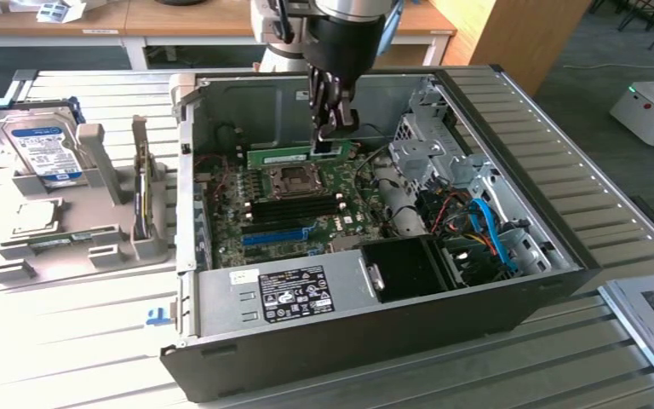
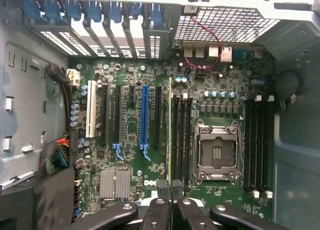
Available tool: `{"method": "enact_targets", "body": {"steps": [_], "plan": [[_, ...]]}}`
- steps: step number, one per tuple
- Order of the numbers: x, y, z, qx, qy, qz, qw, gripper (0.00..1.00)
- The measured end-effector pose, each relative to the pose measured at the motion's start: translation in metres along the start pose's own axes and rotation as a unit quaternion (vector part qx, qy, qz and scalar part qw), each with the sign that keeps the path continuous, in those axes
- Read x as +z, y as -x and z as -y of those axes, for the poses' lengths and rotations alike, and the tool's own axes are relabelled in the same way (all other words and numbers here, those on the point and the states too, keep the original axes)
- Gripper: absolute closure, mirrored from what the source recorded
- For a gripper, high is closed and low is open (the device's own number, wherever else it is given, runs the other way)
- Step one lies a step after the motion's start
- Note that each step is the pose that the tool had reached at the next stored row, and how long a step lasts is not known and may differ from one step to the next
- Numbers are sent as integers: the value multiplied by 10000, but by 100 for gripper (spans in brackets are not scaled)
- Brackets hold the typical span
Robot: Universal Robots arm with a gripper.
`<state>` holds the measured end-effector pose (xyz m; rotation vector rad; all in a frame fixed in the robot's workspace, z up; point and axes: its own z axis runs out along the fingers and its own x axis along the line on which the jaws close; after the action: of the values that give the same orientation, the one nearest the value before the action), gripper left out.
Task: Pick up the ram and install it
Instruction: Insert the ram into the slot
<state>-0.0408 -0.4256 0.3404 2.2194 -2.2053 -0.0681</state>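
The ram point(image 1: 295, 155) is a long green stick standing on edge over the motherboard point(image 1: 287, 209), just beyond the CPU socket point(image 1: 294, 180). My gripper point(image 1: 326, 143) reaches down into the open computer case point(image 1: 361, 332) and is shut on the ram's end nearest the exterior view's right. In the wrist view the ram point(image 2: 170, 125) appears edge-on as a thin green line running along the black memory slots point(image 2: 183, 135) beside the CPU socket point(image 2: 217, 150), with my gripper point(image 2: 171, 189) closed around it. I cannot tell whether the ram is seated in a slot.
A long blue slot point(image 2: 144, 115) and several black card slots lie beside the ram. Cables and a metal drive cage point(image 1: 441, 158) fill the case at the exterior view's right. A grey fixture point(image 1: 88, 230) holding a hard drive point(image 1: 41, 149) stands on the table outside the case.
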Motion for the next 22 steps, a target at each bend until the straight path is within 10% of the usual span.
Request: {"method": "enact_targets", "body": {"steps": [22], "plan": [[211, -4, 8, 0, 0, 0, 10000, 88]]}}
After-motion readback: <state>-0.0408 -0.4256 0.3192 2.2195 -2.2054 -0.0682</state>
